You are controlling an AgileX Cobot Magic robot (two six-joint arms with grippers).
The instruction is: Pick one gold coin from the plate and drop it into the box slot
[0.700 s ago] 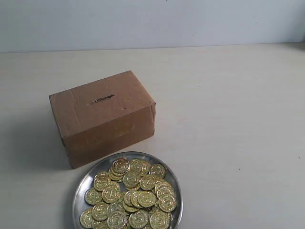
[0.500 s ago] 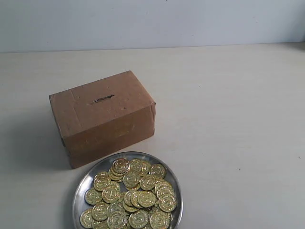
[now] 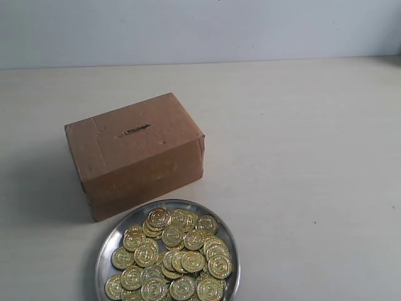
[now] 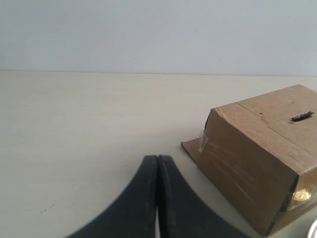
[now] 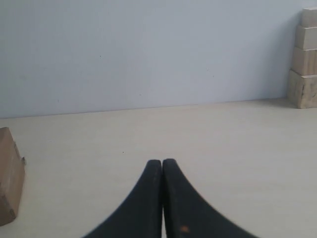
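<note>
Gold stamped coins [image 3: 170, 256] heap the round shiny silver metal plate [image 3: 102, 257], at six o'clock of the plain brown cardboard box [image 3: 141, 163] with its thin dark top slot [image 3: 134, 130]. Likely light, stiff, slippery: pinch a topmost coin's edges. Left tool [image 4: 157, 158] and right tool [image 5: 162, 161]: pressed together, empty.

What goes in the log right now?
left tool: shut, empty | right tool: shut, empty | coins: piled on plate | box slot: uncovered | picked: none
</note>
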